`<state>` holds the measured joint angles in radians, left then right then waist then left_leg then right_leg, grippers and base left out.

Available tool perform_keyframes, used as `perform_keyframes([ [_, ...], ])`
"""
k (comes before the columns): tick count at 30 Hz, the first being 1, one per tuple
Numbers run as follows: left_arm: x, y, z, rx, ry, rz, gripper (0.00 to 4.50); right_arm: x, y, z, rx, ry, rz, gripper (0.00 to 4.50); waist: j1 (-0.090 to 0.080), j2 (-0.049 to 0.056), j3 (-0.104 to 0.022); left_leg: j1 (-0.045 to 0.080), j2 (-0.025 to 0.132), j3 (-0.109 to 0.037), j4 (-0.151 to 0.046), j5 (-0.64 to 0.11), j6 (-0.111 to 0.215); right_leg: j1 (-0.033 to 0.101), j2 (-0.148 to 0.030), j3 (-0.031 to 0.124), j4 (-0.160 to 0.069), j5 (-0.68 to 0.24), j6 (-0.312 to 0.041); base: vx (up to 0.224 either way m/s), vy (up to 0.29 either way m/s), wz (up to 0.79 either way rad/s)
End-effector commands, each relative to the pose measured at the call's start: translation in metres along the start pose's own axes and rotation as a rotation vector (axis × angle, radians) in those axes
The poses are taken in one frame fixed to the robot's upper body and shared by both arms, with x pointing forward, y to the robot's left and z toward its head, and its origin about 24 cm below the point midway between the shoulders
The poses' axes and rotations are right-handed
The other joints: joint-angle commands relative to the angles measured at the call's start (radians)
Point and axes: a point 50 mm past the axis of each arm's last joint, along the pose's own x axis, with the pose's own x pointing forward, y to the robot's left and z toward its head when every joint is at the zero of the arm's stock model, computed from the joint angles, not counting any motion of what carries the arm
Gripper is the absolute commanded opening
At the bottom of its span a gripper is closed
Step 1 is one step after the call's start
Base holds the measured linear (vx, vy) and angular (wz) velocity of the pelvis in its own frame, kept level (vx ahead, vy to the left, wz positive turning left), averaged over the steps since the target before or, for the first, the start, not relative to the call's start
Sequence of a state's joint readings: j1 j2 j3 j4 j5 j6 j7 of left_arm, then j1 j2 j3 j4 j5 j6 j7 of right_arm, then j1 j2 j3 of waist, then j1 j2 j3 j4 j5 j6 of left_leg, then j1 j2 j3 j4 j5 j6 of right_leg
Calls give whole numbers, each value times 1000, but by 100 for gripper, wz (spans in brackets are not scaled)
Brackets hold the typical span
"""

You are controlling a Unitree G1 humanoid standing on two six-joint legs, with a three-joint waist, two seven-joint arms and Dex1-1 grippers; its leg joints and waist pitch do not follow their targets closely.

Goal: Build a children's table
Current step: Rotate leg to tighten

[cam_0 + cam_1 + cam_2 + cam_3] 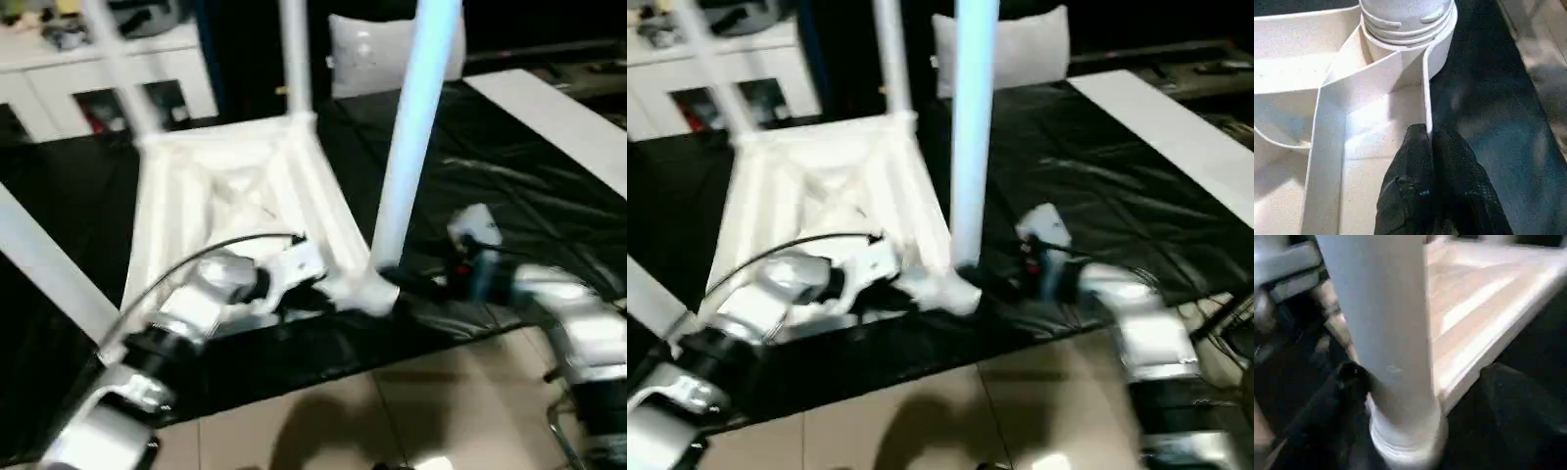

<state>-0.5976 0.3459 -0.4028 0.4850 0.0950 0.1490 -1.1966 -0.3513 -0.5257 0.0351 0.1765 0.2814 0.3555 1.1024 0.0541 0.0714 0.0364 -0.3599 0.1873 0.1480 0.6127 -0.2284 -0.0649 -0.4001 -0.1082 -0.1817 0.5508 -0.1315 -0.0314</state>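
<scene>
A: From the head cameras, where is the work?

B: The white plastic rectangular table top lies upside down on a black sheet, ribbed underside facing up. Four long white tapered round legs stand in its corner sockets: the near leg at the corner closest to the robot, one more at the near left corner, a far leg and another far leg at the back corners. A white cabinet with glass doors and a grey cushion sit behind.

A: And the arms in that view?

B: The left gripper reaches to the top's near edge beside the near leg's socket. The right gripper is at the foot of the near leg.

A: The left wrist camera?

B: The left gripper's black fingers are pinched together on the thin upright rim of the table top, just beside the round corner socket where the leg sits.

A: The right wrist camera?

B: One black finger touches the leg's base on one side and the other lies on the far side, the right gripper open around the leg just above the socket.
</scene>
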Motion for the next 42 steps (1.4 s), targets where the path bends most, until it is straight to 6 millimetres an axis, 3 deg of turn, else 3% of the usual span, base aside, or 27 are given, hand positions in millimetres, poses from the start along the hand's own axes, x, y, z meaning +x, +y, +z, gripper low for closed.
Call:
perform_keyframes([
  [1,10,-12,-5,65,78,-139,0,2,5,5,-40,10,98,422,3,-18,-61,-5,44,-5,-74,-136,109,66,-64,67,-62,-364,-102,0,0,0],
  [2,9,-13,-6,87,89,-172,0,2,6,5,-56,25,148,422,4,-25,-61,-3,44,-2,-75,-139,108,66,-63,68,-64,-378,-97,0,0,0],
  [4,7,-17,-5,124,97,-242,0,1,10,5,-80,55,240,395,11,-21,-60,-2,44,-1,-75,-148,106,65,-64,68,-66,-412,-92,0,0,0],
  [5,6,-18,-4,131,95,-260,0,1,11,5,-85,63,261,395,13,-28,-61,1,45,0,-75,-148,106,63,-65,70,-67,-421,-87,0,0,0],
  [8,5,-21,-1,164,86,-320,0,3,14,4,-86,77,331,369,22,-31,-59,3,46,2,-75,-146,104,60,-65,72,-69,-443,-85,0,0,0],
  [11,5,-23,2,193,82,-368,0,9,17,4,-60,69,395,342,34,-31,-60,7,48,3,-76,-143,99,57,-64,73,-65,-447,-87,0,0,0],
  [16,7,-23,5,209,74,-391,0,17,22,0,-32,75,480,292,36,-33,-62,4,48,2,-76,-138,90,59,-65,74,-63,-437,-93,0,0,0],
  [23,6,-24,4,200,69,-396,0,18,24,-2,-15,78,520,225,40,-37,-62,3,48,3,-76,-125,91,59,-65,74,-63,-438,-87,0,0,0],
  [30,6,-23,5,116,4,-351,0,21,28,0,20,10,492,198,40,-38,-61,3,45,5,-75,-118,86,60,-64,73,-65,-453,-82,0,0,0],
  [32,9,-20,9,39,-42,-289,0,29,29,2,65,-31,394,197,36,-33,-59,4,46,4,-77,-125,79,60,-63,73,-67,-466,-76,0,0,0],
  [35,13,-18,12,-28,-73,-226,0,43,26,3,80,-50,243,196,19,-35,-53,4,35,2,-78,-172,51,58,-61,61,-83,-552,-39,0,0,0],
  [37,18,-15,15,-75,-89,-167,0,58,20,4,113,-54,72,196,0,-30,-49,7,28,1,-75,-209,31,54,-59,51,-96,-613,-9,0,0,0],
  [40,29,-10,22,-143,-133,-69,0,77,11,4,193,-54,-170,196,-75,-24,-44,1,20,-14,-63,-319,1,57,-51,7,-123,-684,60,0,0,0],
  [41,33,-10,26,-174,-155,-41,0,82,9,4,221,-56,-243,196,-85,-15,-45,5,22,-19,-63,-342,2,61,-54,0,-124,-684,66,0,0,0],
  [42,40,-6,31,-217,-181,31,0,91,7,5,250,-58,-337,196,-111,-10,-44,-7,31,-27,-69,-370,9,74,-55,-7,-124,-658,73,0,0,0],
])
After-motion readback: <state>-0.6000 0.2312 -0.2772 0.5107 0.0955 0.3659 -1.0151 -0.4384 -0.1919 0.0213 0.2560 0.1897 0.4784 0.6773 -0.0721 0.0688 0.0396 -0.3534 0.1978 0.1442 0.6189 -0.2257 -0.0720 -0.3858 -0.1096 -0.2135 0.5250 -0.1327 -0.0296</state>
